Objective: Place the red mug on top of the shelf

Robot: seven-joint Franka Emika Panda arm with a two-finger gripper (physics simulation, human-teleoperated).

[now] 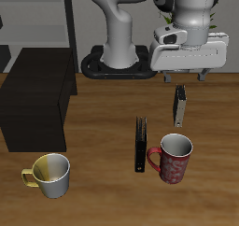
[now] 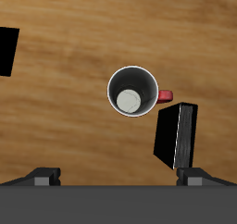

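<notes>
A wood-grain desk [image 1: 103,108] is seen spreading beneath the end effector [image 1: 188,78]. Well away from it, at the desk's back, a tall grey open-frame rack [image 1: 65,15] is set against a pale wall [image 1: 19,6]. Even lighting is cast throughout.

Near my table's [image 1: 103,188] front edge I see a grey mug with a yellow handle [image 1: 50,175], a black book [image 1: 141,144] upright mid-table, a grey rack [image 1: 42,15] far back.

The shelf [image 1: 37,99] runs past the picture's edge.
</notes>
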